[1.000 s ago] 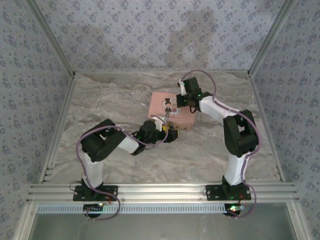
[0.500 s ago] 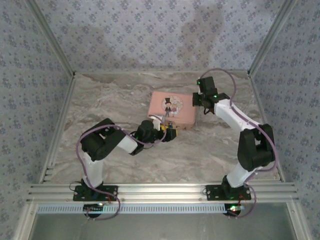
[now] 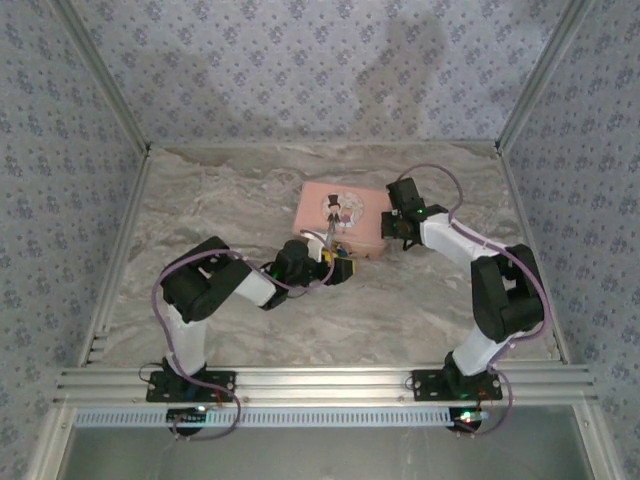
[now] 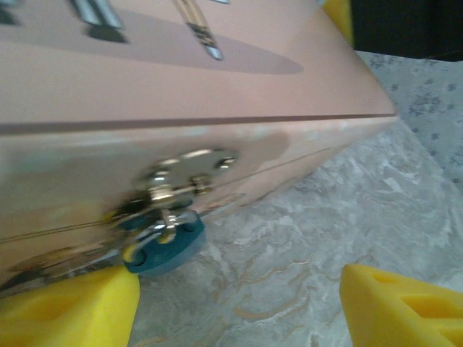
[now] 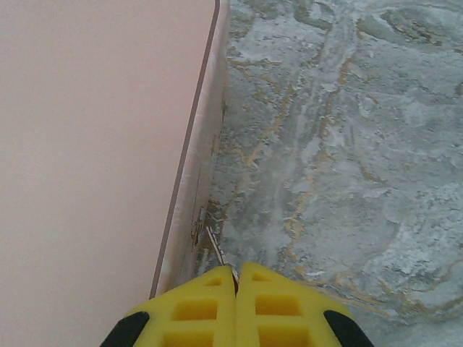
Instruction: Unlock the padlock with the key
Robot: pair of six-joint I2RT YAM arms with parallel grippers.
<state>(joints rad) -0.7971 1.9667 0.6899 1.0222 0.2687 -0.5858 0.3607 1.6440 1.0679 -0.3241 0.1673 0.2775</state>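
Note:
The padlock (image 4: 163, 247), small and bluish, hangs from the metal hasp (image 4: 184, 170) on the front wall of the pink tin (image 3: 362, 228). My left gripper (image 4: 239, 312) is open just in front of that wall, and the padlock sits right above its left finger (image 4: 69, 311), the right finger (image 4: 405, 307) well apart. My right gripper (image 5: 236, 278) is shut on the key (image 5: 215, 249), a thin metal sliver poking out from between the yellow tips. It sits low beside the tin's right side (image 5: 192, 195), where the key's tip nearly touches the wall. From above, the left gripper (image 3: 338, 266) and right gripper (image 3: 390, 230) flank the tin.
The tin (image 4: 217, 79) lies flat on the marbled table (image 3: 400, 300), lid closed, a cartoon couple on top. Patterned walls and metal frame posts enclose the table. Bare marble (image 5: 347, 144) spreads to the right of the right gripper.
The right arm swung off the tin's top to the right, then came down beside the tin's right side. The left arm stayed at the front wall.

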